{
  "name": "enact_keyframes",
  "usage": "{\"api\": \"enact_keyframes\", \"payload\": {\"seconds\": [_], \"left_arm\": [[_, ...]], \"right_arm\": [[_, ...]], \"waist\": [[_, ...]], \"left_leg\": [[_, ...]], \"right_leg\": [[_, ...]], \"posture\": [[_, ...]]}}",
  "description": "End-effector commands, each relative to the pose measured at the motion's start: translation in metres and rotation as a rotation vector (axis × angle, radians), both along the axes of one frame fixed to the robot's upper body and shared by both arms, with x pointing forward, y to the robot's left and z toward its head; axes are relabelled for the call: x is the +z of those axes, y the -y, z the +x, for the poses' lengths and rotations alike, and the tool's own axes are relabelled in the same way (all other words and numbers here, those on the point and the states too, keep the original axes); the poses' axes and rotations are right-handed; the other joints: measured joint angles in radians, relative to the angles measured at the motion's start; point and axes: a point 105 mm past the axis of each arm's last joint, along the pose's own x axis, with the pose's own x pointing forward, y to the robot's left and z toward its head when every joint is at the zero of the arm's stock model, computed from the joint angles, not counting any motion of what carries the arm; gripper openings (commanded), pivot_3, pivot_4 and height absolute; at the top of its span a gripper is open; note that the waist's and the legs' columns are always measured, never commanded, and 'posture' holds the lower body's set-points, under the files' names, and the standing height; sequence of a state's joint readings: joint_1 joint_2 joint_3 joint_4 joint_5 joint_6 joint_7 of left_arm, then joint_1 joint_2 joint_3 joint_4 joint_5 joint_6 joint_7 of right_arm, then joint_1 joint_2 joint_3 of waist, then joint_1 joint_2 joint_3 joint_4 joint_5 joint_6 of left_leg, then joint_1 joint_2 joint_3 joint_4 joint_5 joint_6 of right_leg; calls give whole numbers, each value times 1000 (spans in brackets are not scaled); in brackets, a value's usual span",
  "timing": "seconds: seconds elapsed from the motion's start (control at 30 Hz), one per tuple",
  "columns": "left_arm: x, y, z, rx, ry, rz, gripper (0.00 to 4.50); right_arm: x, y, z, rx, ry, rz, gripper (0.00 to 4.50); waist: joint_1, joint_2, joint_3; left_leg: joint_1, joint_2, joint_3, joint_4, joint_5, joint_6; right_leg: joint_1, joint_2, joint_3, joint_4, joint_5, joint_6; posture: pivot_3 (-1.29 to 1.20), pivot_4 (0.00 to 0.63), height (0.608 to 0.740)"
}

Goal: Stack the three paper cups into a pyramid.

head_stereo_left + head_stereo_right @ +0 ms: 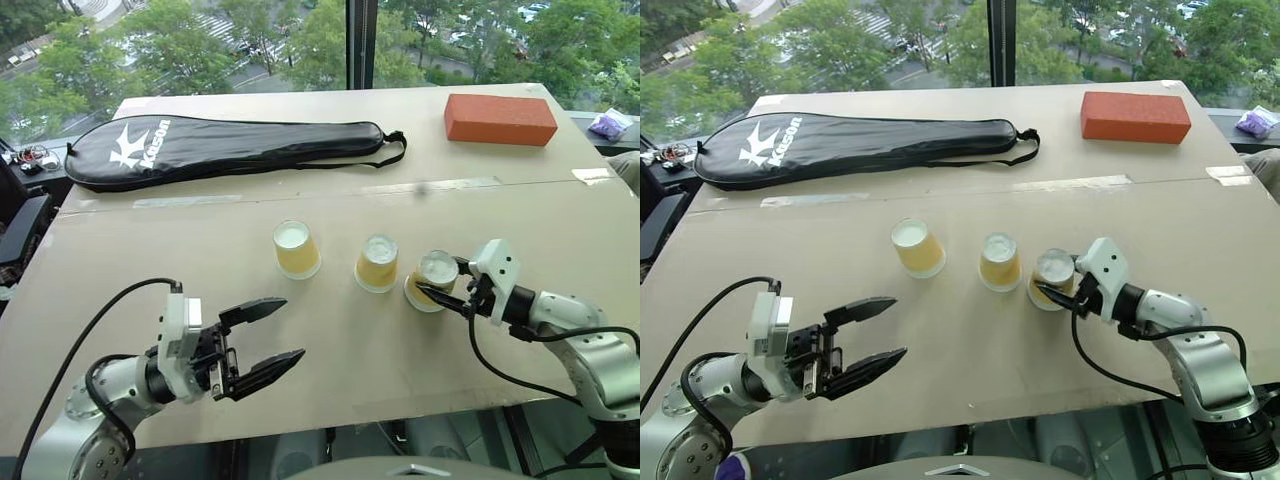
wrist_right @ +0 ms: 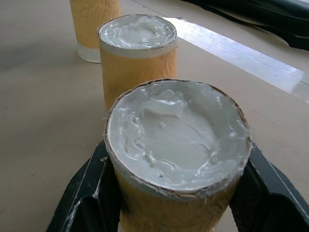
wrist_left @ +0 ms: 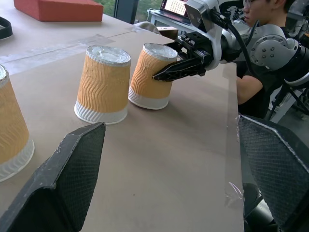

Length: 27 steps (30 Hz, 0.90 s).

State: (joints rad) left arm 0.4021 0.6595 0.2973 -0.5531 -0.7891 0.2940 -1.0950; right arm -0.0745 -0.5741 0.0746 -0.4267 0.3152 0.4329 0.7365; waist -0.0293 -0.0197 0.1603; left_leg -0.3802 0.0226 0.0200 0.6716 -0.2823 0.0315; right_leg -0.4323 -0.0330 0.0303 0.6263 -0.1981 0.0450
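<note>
Three yellow-orange paper cups stand upside down in a row on the brown table [image 1: 330, 340]: the left cup [image 1: 296, 250], the middle cup [image 1: 377, 263] and the right cup [image 1: 437, 266]. My right gripper [image 1: 432, 283] is shut on the right cup [image 3: 147, 77], which is beside the middle cup [image 3: 103, 82], its rim low over the table. In the right wrist view the held cup [image 2: 176, 140] sits between both fingers. My left gripper [image 1: 290, 328] hangs open and empty near the front edge, short of the left cup.
A black racket bag [image 1: 220, 148] lies across the back left of the table and an orange brick [image 1: 500, 118] at the back right. Tape strips run across the table behind the cups. A seated person [image 3: 251, 72] shows past the table's right edge.
</note>
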Motion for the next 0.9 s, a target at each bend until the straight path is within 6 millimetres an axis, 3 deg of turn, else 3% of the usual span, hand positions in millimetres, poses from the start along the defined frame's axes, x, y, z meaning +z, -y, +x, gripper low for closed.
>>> {"api": "enact_keyframes", "payload": {"seconds": [0.03,0.37,0.4,0.43,0.53,0.7,0.9], "left_arm": [[7,0,-1,-1,39,-9,4500],[7,-1,-2,18,49,-9,4500],[7,-1,-2,20,50,-9,4500],[7,-1,-2,22,51,-9,4500],[8,-1,-1,24,53,-9,4500],[8,-7,4,85,48,-25,4500],[5,-40,46,379,99,38,4500]], "right_arm": [[8,-8,2,33,68,-21,2102],[-1,-1,19,9,61,-73,2102],[0,-1,19,12,57,-71,2897],[0,0,20,17,48,-65,3115],[5,0,21,27,62,-58,4429],[22,7,19,13,113,-3,4429],[51,27,-13,90,154,102,4429]], "waist": [[0,0,0],[0,-3,-2],[0,-3,-2],[1,-3,-2],[1,-3,-2],[4,-3,-2],[26,-3,-2]], "left_leg": [[0,0,0,0,0,0],[0,0,0,0,0,0],[1,0,0,0,0,0],[0,0,0,1,0,0],[0,0,0,1,0,0],[0,0,0,0,0,0],[0,0,0,1,0,0]], "right_leg": [[0,0,0,0,0,0],[0,0,0,0,0,0],[1,0,0,0,0,0],[1,0,0,0,0,0],[1,0,0,0,0,0],[0,0,0,0,1,-1],[1,0,-2,0,0,-1]], "posture": [[0,150,740],[0,150,740],[0,150,740],[0,150,740],[0,150,740],[0,150,740],[0,150,740]]}}
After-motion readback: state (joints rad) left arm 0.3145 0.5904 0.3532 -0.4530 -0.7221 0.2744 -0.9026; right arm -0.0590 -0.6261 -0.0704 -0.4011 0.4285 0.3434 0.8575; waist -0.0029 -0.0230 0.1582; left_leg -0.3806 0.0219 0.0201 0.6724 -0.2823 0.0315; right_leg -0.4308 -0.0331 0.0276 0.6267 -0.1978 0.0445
